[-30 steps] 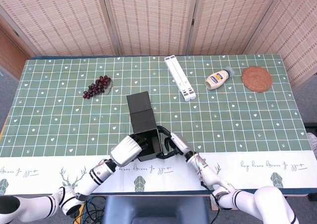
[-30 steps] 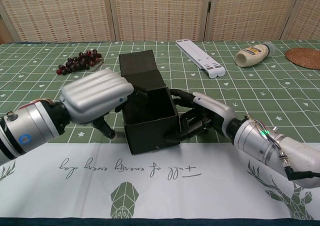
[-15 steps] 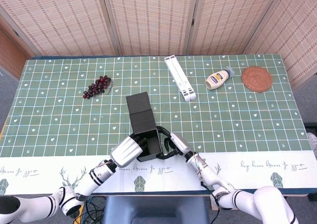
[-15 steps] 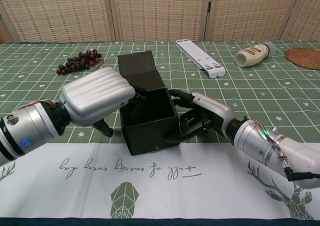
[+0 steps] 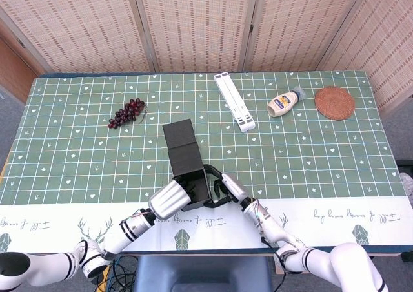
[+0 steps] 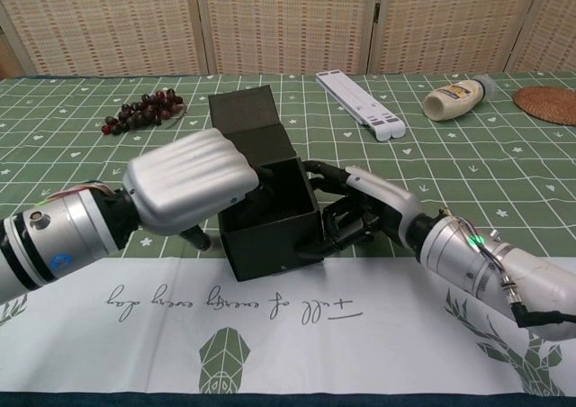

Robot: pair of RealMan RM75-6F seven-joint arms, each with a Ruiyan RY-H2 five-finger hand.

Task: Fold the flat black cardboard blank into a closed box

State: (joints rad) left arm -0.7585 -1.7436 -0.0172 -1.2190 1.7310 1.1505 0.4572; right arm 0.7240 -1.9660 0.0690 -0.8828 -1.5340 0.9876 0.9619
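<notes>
The black cardboard box [image 6: 270, 236] [image 5: 191, 186] stands near the table's front edge, its top open. Its lid flap [image 6: 243, 110] [image 5: 179, 135] leans back, away from me. My left hand [image 6: 191, 182] [image 5: 171, 200] covers the box's left wall with its fingers curled over the rim into the inside. My right hand [image 6: 360, 211] [image 5: 227, 187] presses its fingers against the box's right wall from outside. How deep the left fingers go is hidden by the hand's back.
A bunch of dark grapes [image 5: 127, 112] lies at the back left. A white folding stand [image 5: 234, 101], a mayonnaise bottle [image 5: 284, 102] and a round woven coaster [image 5: 334, 103] sit at the back right. The green checked tablecloth [image 5: 322, 163] covers the table.
My left hand has turned a little at the box's left rim, fingers still reaching inside. The box and its lid flap shifted slightly left. The right hand stayed in place.
</notes>
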